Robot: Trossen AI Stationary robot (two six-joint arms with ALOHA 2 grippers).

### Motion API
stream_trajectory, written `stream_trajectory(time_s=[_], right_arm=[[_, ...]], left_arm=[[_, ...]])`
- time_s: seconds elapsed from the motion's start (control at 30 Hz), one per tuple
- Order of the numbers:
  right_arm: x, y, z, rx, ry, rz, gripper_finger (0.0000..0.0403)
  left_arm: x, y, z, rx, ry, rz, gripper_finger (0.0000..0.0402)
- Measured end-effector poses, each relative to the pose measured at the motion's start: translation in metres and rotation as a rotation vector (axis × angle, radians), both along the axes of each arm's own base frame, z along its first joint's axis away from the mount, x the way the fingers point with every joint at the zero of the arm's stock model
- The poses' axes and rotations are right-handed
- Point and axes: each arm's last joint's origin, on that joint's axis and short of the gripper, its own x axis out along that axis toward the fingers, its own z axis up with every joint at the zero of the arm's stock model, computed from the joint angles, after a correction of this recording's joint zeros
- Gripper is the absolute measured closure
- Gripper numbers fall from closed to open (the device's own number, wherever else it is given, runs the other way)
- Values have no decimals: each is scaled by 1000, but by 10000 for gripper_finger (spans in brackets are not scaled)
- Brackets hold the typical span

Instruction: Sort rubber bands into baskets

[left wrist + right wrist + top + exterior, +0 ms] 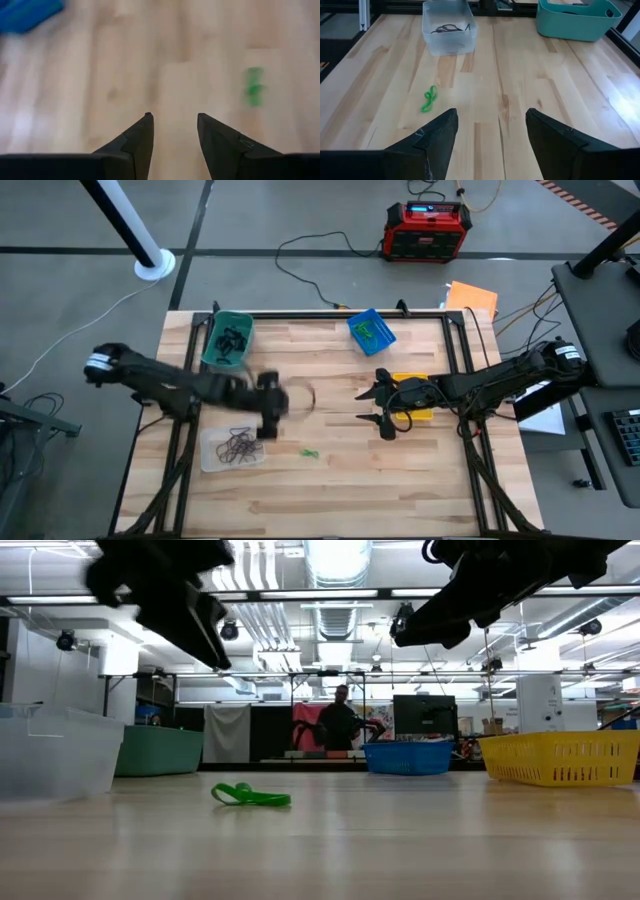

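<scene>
One bright green rubber band (309,452) lies flat on the wooden table, also showing in the low view (250,797). My left gripper (175,117) hovers open over bare wood, with the green band (255,86) off to one side and nothing between its fingers. It is blurred in the high view (278,405), beside the clear basket (232,448) holding dark bands. My right gripper (492,112) stands open and empty over bare wood beside the yellow basket (412,396). The teal basket (228,340) holds black bands. The blue basket (371,331) holds green ones.
A person (341,720) stands in the room beyond the table's far edge. On the floor behind the table sits a red and black box (427,230) with cables. Orange paper (472,298) lies at the far right corner. Bare wood stretches across the table's middle and near side.
</scene>
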Motion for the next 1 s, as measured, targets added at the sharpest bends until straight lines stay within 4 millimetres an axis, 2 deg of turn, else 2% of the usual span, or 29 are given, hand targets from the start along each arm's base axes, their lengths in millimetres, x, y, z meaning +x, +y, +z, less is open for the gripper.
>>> stream_trajectory(time_s=[0.13, 0.27, 0.4, 0.63, 0.77, 1.0], right_arm=[[0, 0, 0, 9, 0, -3, 174], [0, 0, 0, 10, -2, -2, 174], [0, 0, 0, 10, -2, -2, 174], [0, 0, 0, 14, -1, 5, 174], [0, 0, 0, 13, 0, 5, 174], [0, 0, 0, 13, 5, 5, 174]], left_arm=[[7, -50, -14, 1, -58, -86, 269], [18, -75, -28, -45, -59, -84, 273], [34, -83, -53, -63, 12, -50, 274], [66, -99, -91, -116, 132, -104, 274], [74, -101, -94, -145, 150, -110, 274], [74, -92, -98, -152, 164, -67, 282]])
